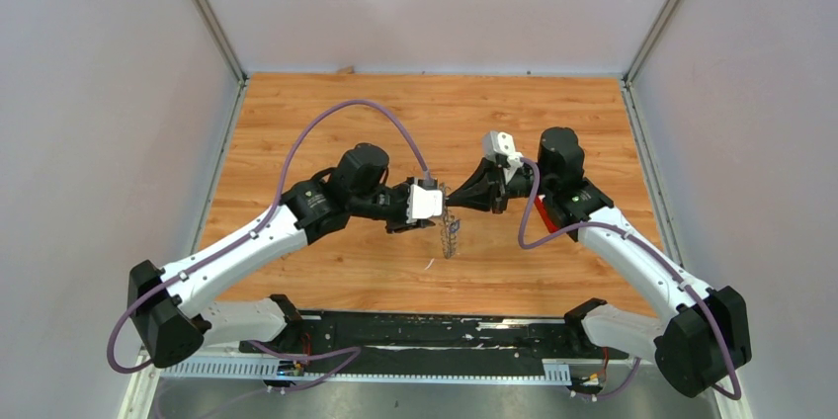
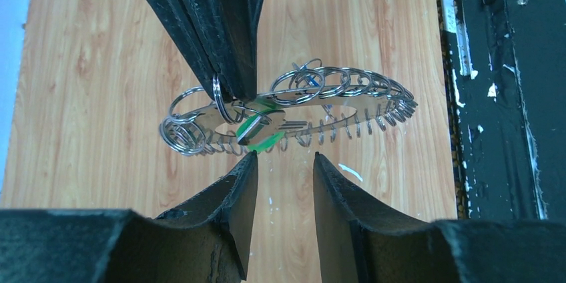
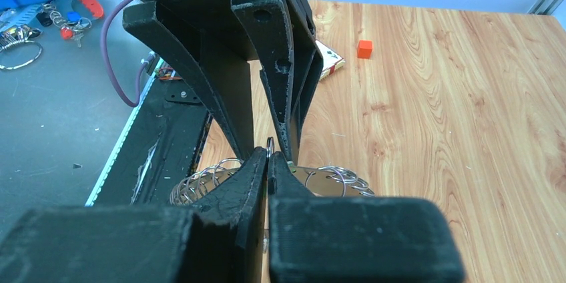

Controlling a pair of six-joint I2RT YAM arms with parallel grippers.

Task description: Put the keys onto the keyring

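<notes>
The large silver metal keyring (image 2: 314,111), a flat disc fringed all round with small wire split rings, hangs in the air above the middle of the wood-grain surface (image 2: 87,63), between the two arms and clear of the boards. The right fingers (image 3: 248,183) are pinched together on it, gripping one upright split ring at its rim. The disc is thus carried from a single point and its faces are left free. That looks deliberate: one arm acts as a vice while the other does the threading.

The left fingers (image 2: 233,193) are spread apart and hold nothing. Their tips sit just beside the disc's edge, one of them right at the small key with the green plastic head (image 2: 259,131). This green key lies flat against the disc, close to the right fingers' pinch, and is up in the air with it rather than down on the surface. Whether its hole is already round a ring I cannot tell. A fleck of blue (image 2: 311,80) shows among the rings on the disc's other side, too small to say if it is the blue key.

A small white box with red print lies on the surface. The keyring is the only holder, and the green key is the one thing seen clearly on it. Elsewhere on the surface lies a small orange-red cube (image 3: 364,49), well apart from the work
</notes>
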